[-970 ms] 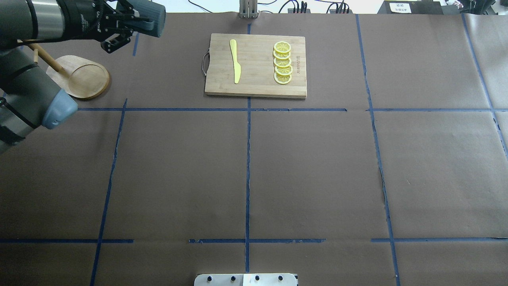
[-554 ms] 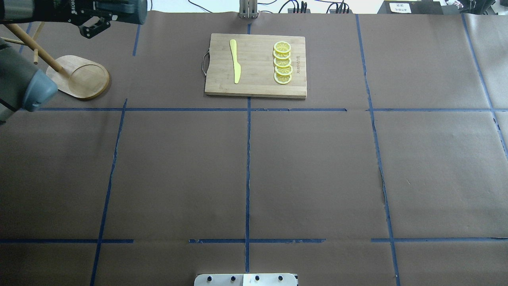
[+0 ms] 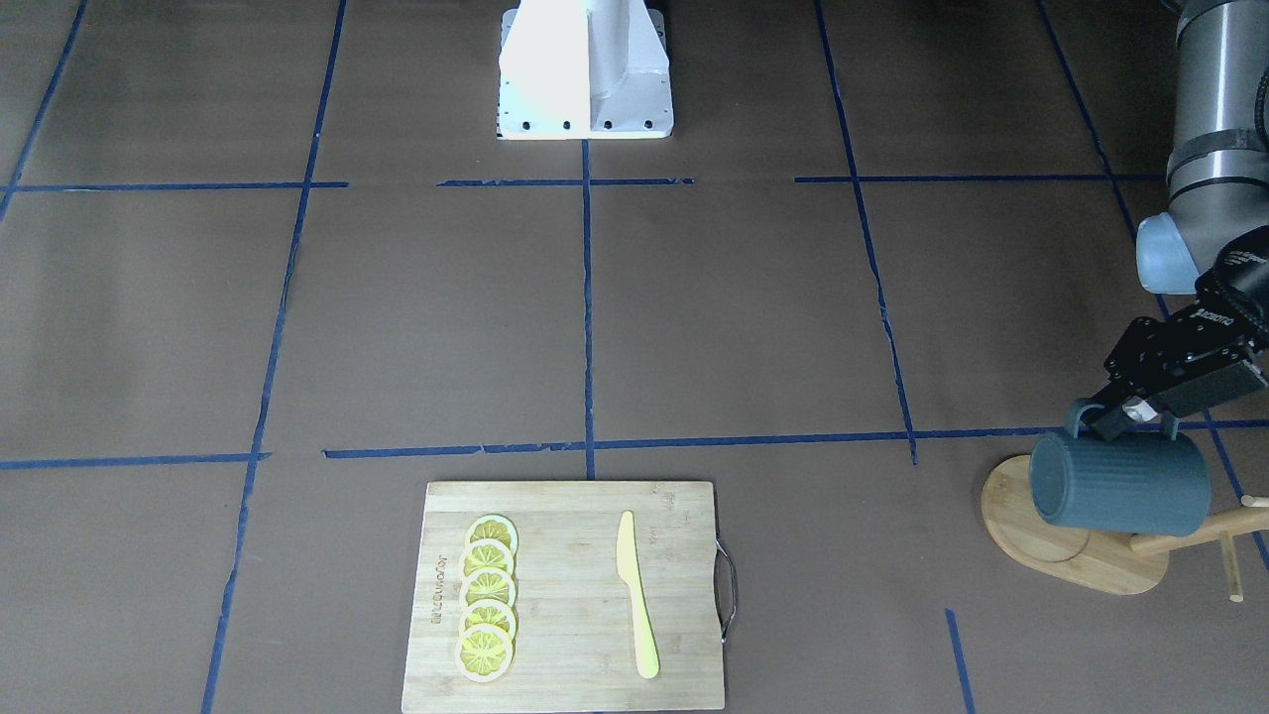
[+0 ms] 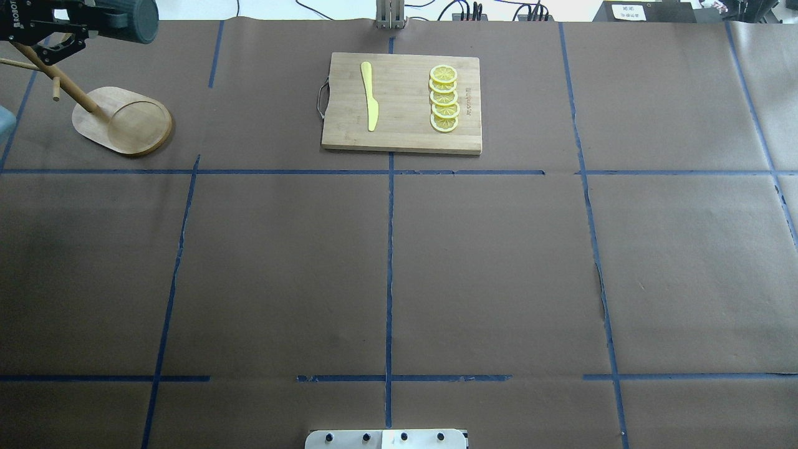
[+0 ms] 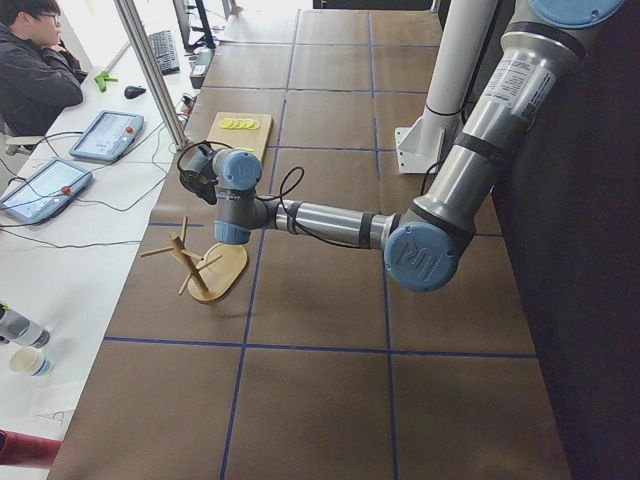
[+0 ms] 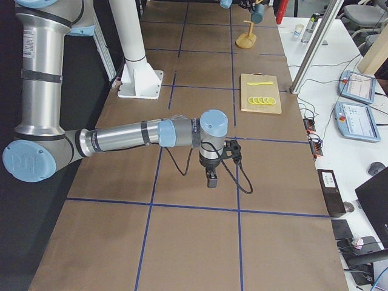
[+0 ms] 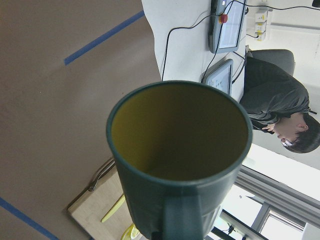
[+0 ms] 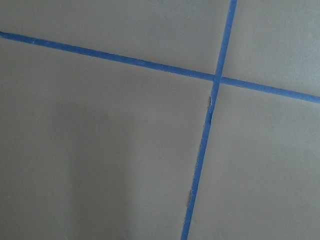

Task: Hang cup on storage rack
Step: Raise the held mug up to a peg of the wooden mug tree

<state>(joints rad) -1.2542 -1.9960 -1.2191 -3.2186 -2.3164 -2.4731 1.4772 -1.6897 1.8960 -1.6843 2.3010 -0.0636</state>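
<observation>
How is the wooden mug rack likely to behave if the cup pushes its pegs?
The storage rack would probably slide or rock rather than bend: its post and pegs look like stiff wood. Its wide oval base should resist tipping, yet the post looks tall and thin, so a sideways push from the cup high up might tilt it.

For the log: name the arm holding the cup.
The left arm: its end effector grips the cup by its handle near the rack; the right arm hangs far off.
</observation>
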